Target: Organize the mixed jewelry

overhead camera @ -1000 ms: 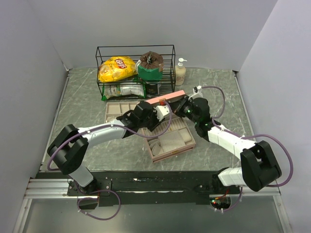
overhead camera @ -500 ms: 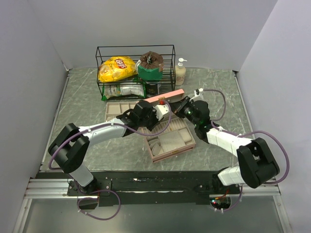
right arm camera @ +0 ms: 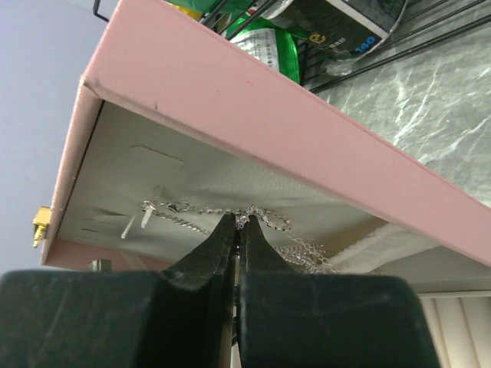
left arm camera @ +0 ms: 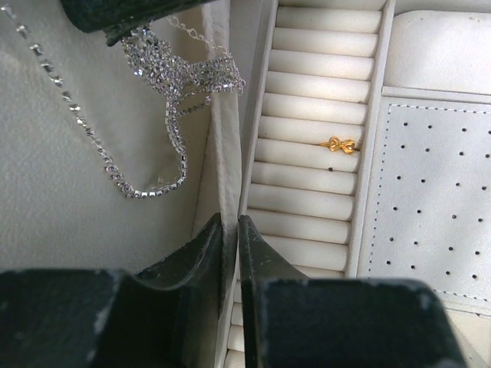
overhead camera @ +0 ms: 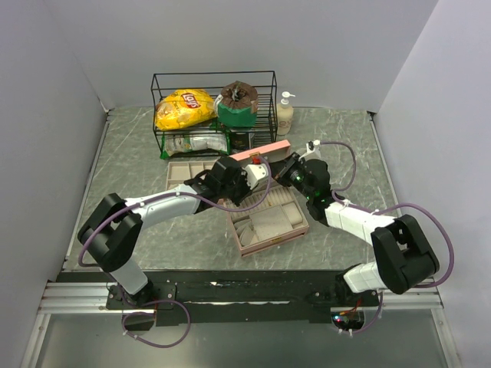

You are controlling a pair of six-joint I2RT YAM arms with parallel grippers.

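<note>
The pink box (overhead camera: 270, 224) stands open with its lid (overhead camera: 261, 152) up. In the left wrist view my left gripper (left arm camera: 232, 221) is shut on a white fabric strip (left arm camera: 226, 146) of the box lining. A sparkling silver chain (left arm camera: 165, 73) lies bunched beyond it, and a small gold bow ring (left arm camera: 340, 144) sits in the ring rolls. In the right wrist view my right gripper (right arm camera: 239, 220) is shut on a fine silver chain (right arm camera: 265, 220) that hangs against the lid's pale inner lining (right arm camera: 199, 172). From above, both grippers meet under the lid, the left (overhead camera: 249, 180) and the right (overhead camera: 287, 170).
The beige compartment tray (overhead camera: 186, 170) lies left of the box, behind my left arm. A black wire basket (overhead camera: 215, 111) with a chip bag and packets stands at the back, with a soap bottle (overhead camera: 285, 115) on its right. Grey walls close in both sides.
My right gripper has barely moved, and the lid stands about as before. My left arm has barely shifted.
</note>
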